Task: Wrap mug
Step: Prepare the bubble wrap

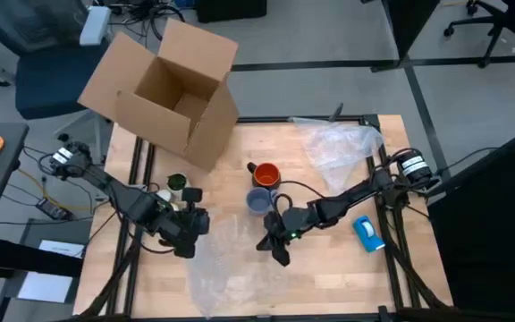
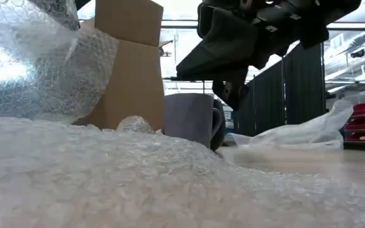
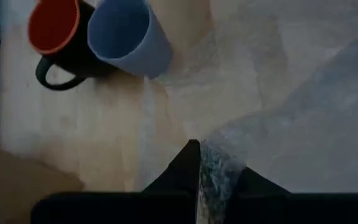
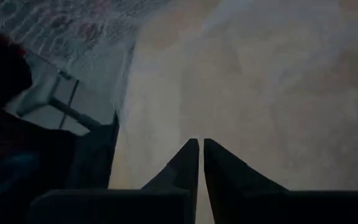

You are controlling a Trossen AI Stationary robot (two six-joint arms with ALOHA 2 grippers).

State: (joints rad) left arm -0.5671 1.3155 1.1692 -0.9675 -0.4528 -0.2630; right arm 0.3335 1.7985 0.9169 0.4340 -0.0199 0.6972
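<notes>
Mug (image 1: 265,173) untouched, left tool (image 3: 215,163) pinching bubble wrap (image 1: 231,268)

You have the mug (image 1: 265,173) mid-table (image 1: 266,143), a second mug (image 1: 258,202) touching its near side. The box (image 1: 164,89) sits far left, bubble wrap (image 1: 226,268) near, tape (image 1: 368,232) right.

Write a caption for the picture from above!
Two arms meet over bubble wrap, beside the orange mug and a blue mug.
</notes>
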